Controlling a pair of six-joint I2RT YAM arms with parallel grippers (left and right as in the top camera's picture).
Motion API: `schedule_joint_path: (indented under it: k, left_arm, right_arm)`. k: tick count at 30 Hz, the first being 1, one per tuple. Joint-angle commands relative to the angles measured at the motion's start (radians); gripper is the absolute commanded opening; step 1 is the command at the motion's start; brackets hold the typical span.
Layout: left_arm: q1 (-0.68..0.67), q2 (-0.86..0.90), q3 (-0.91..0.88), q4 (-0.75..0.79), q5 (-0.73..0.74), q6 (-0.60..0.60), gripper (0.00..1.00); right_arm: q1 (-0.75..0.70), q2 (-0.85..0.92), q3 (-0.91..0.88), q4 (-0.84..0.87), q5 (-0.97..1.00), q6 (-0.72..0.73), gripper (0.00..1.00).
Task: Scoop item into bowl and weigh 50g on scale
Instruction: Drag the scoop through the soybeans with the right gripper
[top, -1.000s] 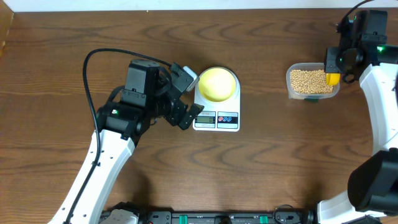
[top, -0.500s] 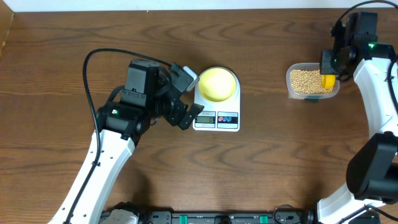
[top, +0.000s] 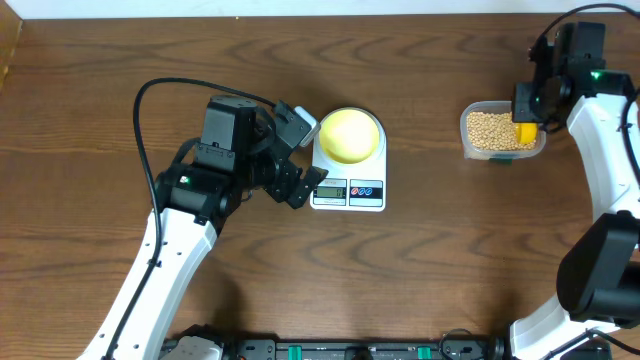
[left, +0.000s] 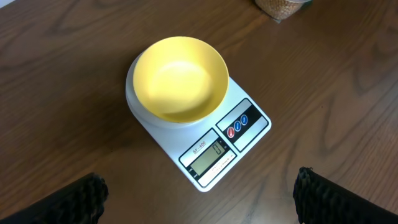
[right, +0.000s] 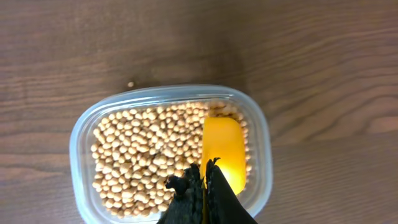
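The pale-yellow bowl (top: 349, 134) (left: 180, 78) stands empty on the white scale (top: 348, 194) (left: 249, 134), whose display shows 0. My left gripper (top: 300, 158) (left: 200, 205) hovers open just left of the scale, nothing between its fingers. The tan beans (top: 490, 130) (right: 146, 152) fill a clear plastic container (top: 470, 140) (right: 84, 130) at the right. My right gripper (top: 530, 105) (right: 204, 171) is shut on the handle of a yellow scoop (top: 527, 131) (right: 222, 149). The scoop's head rests on the beans at the container's right side, with no beans in it.
One stray bean (right: 130, 84) lies on the wooden table just beyond the container. A black cable (top: 150, 110) loops over the left arm. The table's far edge runs along the top of the overhead view.
My right gripper has shifted a little left with the scoop, bringing its head from the container's right rim over the beans. The left arm has not moved.
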Motion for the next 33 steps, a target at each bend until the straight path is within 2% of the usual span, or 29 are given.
schedule_joint_path:
  k: [1,33]
  left_arm:
    - [0.003,-0.004,-0.005,-0.004,-0.009,0.013,0.98]
    - [0.003,-0.004,-0.005,-0.004,-0.009,0.013,0.98]
  right_arm:
    - [-0.005,0.014,-0.034,-0.007,-0.041,-0.013,0.01]
    - [-0.114,0.014,-0.058,-0.005,-0.359,-0.039,0.01]
